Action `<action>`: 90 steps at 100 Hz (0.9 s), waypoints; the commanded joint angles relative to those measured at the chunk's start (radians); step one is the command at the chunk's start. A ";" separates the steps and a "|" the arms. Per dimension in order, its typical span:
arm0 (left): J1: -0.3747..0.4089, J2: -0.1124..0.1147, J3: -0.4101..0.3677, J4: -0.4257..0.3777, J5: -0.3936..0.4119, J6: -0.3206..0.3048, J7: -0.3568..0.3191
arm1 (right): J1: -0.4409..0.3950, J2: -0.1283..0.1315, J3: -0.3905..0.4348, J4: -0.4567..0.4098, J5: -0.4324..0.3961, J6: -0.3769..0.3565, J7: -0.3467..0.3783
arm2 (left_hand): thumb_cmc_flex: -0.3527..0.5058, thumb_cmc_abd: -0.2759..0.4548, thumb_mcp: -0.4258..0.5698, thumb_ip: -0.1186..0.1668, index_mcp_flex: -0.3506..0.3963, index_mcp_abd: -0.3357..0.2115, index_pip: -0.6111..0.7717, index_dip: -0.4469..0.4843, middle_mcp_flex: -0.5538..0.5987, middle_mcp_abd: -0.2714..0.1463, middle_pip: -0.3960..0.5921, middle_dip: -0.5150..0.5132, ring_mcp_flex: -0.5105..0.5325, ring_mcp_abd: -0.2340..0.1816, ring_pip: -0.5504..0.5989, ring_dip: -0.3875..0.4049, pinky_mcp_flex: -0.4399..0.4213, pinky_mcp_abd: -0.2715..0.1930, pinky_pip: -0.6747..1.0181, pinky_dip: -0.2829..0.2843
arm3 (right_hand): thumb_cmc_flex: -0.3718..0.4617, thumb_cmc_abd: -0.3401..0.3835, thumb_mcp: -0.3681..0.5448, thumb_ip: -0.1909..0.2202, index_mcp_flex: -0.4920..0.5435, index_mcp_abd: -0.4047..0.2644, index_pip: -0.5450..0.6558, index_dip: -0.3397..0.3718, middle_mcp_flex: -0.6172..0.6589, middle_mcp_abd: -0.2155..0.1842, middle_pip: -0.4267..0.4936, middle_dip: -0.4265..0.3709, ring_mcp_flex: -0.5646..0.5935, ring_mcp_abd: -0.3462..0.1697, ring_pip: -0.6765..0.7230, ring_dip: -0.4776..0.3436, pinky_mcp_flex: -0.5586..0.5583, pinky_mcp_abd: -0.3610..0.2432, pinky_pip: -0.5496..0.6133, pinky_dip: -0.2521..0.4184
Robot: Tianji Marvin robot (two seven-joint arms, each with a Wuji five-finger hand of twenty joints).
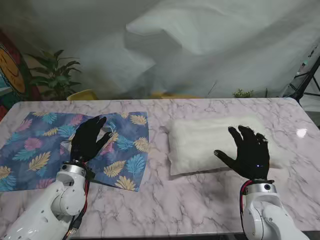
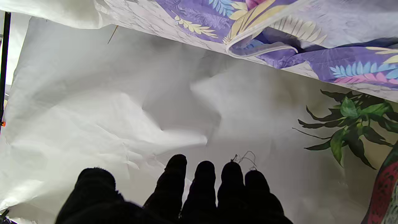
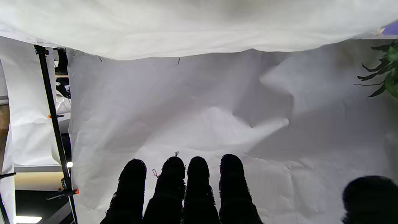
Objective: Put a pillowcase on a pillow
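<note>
Your pillowcase (image 1: 75, 150) lies flat on the left of the marble table (image 1: 200, 200), navy with pink, teal and yellow leaves, one edge curled near the middle. The plain white pillow (image 1: 210, 142) rests just right of it. Your left hand (image 1: 87, 140) hovers over the pillowcase, your right hand (image 1: 250, 152) over the pillow, fingers spread and empty.

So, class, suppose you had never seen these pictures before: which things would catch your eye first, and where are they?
The leaf-printed blue pillowcase lies flat on the marble table, to the robot's left. Beside it, to the right, lies the plain white pillow. A black-gloved hand sits over each: the left hand over the pillowcase and the right hand over the pillow's near edge, both with fingers spread and holding nothing.
</note>
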 commanded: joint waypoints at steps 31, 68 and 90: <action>0.006 0.004 -0.001 -0.016 0.016 0.015 -0.037 | 0.006 0.002 -0.008 0.002 -0.004 0.005 0.025 | 0.024 0.002 -0.005 0.015 0.018 0.005 0.014 -0.011 0.002 -0.010 0.004 -0.006 -0.011 0.001 -0.001 -0.017 -0.027 -0.092 -0.007 -0.037 | -0.024 0.035 -0.018 -0.002 -0.005 0.016 0.016 -0.027 0.014 0.010 0.014 0.010 0.025 -0.009 -0.050 -0.009 0.010 -0.012 -0.017 -0.011; 0.008 0.005 -0.004 -0.023 0.018 0.023 -0.052 | 0.016 0.005 -0.016 0.008 -0.014 0.002 0.031 | 0.042 -0.008 -0.002 0.017 0.026 0.000 0.019 -0.008 0.014 -0.016 0.008 -0.005 -0.002 0.004 -0.002 -0.020 -0.023 -0.084 -0.008 -0.044 | -0.017 0.023 -0.015 -0.002 -0.015 0.000 0.027 -0.032 0.015 0.015 0.019 0.012 0.029 -0.003 -0.039 -0.002 0.017 0.008 -0.007 -0.004; 0.008 0.013 -0.003 -0.038 0.037 0.037 -0.088 | 0.020 0.006 -0.024 0.010 -0.012 0.000 0.040 | 0.067 -0.030 -0.001 0.018 0.028 -0.011 0.020 -0.007 0.007 -0.027 0.004 -0.006 -0.011 0.025 -0.011 -0.023 -0.032 -0.029 -0.010 -0.047 | -0.017 0.025 -0.014 -0.002 -0.016 0.000 0.033 -0.034 0.017 0.016 0.021 0.013 0.032 -0.002 -0.035 0.000 0.019 0.013 -0.002 0.000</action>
